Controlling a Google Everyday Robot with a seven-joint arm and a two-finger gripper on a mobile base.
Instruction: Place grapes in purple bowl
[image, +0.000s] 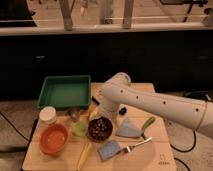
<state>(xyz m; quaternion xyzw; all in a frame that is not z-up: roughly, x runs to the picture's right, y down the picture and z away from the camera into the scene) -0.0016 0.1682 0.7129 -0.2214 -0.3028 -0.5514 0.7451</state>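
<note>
The grapes (100, 127) lay inside the purple bowl (100, 129), a knobbly dark reddish cluster filling most of its hollow. The bowl stood near the middle of the wooden worktop (150, 155), toward its front half. Right above and just behind the bowl hung the gripper (106, 113), at the end of a thick white arm (155, 103) that reached in from the right edge of the view and bent down at a rounded joint. Whether the jaws were open or closed could not be told, since the arm's end and the bowl's rim ran together there.

Just left of the purple bowl sat a small light-green cup (79, 129), touching or nearly touching it. Further left and a little forward was an orange bowl (53, 138), and behind that a white round container (48, 115). A small grey object (74, 113) stood between the white container and the arm. A green tray (65, 92) lay at the back left of the worktop.

To the right of the purple bowl lay a pale blue-grey cloth (128, 129), with a green-handled tool (147, 124) just beyond it. In front of the bowl were a blue sponge (109, 149) and a metal fork (137, 145) beside it, and a yellowish long item (83, 155) slanted toward the front edge.
</note>
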